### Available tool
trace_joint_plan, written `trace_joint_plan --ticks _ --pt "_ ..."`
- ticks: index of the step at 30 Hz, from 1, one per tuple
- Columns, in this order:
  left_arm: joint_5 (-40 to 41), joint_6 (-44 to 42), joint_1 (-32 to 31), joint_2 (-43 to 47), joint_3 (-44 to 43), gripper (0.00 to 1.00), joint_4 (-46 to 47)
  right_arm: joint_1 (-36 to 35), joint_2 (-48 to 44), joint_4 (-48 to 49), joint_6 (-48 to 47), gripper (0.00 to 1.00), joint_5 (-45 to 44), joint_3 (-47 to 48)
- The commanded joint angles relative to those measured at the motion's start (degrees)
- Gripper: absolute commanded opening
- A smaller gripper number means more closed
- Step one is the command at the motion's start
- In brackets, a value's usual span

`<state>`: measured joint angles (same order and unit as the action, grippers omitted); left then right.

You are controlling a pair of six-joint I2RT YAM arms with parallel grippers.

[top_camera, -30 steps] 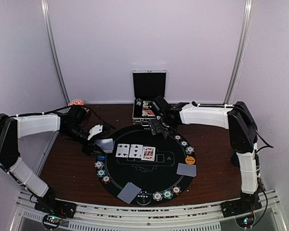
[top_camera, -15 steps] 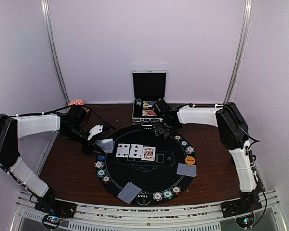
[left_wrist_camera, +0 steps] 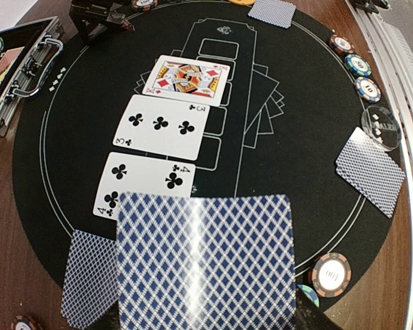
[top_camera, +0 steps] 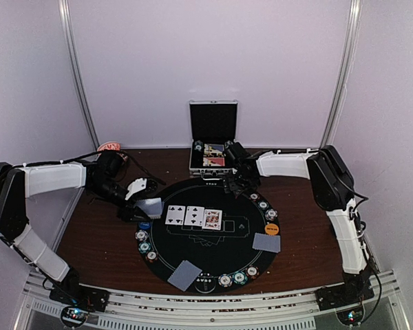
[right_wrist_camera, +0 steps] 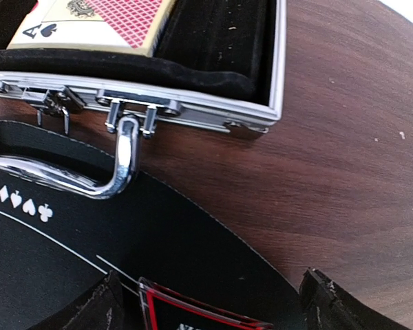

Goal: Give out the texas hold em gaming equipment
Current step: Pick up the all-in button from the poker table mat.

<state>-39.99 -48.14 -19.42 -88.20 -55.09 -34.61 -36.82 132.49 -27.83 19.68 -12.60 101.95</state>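
Note:
My left gripper (left_wrist_camera: pixel 206 306) is shut on a deck of playing cards (left_wrist_camera: pixel 205 261) with blue diamond backs, held over the left rim of the round black mat (top_camera: pixel 213 258). Three cards lie face up in a row: four of clubs (left_wrist_camera: pixel 148 180), three of clubs (left_wrist_camera: pixel 162 127), king of diamonds (left_wrist_camera: pixel 187 75). Face-down cards (top_camera: pixel 266 242) lie at the seats. Striped chips (left_wrist_camera: pixel 330 273) ring the mat, with an orange button disc (top_camera: pixel 271 229) at the right. My right gripper (right_wrist_camera: pixel 210 302) stands open low over the mat's far edge, a red-rimmed black piece (right_wrist_camera: pixel 193 315) between its fingers.
The silver case (top_camera: pixel 212 141) stands open just beyond the mat, its handle (right_wrist_camera: pixel 117 172) lying on the mat's edge and a red-backed card box (right_wrist_camera: pixel 96 20) inside. A clear disc (left_wrist_camera: pixel 380 127) lies among the near chips. A pink object (top_camera: pixel 110 146) sits at the back left.
My right gripper has drawn slightly back and to the right, uncovering more of the case's inside, and its jaws have narrowed a little. The left arm and its deck have not moved.

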Motion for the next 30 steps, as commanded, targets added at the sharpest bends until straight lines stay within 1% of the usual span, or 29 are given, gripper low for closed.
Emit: trace_joint_plan --ticks 1,4,8,18,30 --pt "-1.4 -0.7 0.4 -0.7 -0.9 0.60 0.7 0.3 1.2 1.0 1.4 0.89 3.4 -1.8" --pt "-1.3 -0.6 0.5 -0.7 -1.0 0.60 0.7 0.2 1.2 1.2 1.8 0.85 3.5 -2.6" --pt "-1.3 -0.6 0.5 -0.6 -0.9 0.60 0.7 0.2 0.8 0.4 2.8 0.83 3.5 -3.3" --pt "-1.3 -0.6 0.5 -0.5 -0.9 0.60 0.7 0.1 -3.6 3.0 5.4 0.86 3.1 -9.0" --pt "-1.3 -0.6 0.4 -0.3 -0.9 0.60 0.7 -0.8 -4.2 3.2 6.5 0.84 2.7 -10.8"
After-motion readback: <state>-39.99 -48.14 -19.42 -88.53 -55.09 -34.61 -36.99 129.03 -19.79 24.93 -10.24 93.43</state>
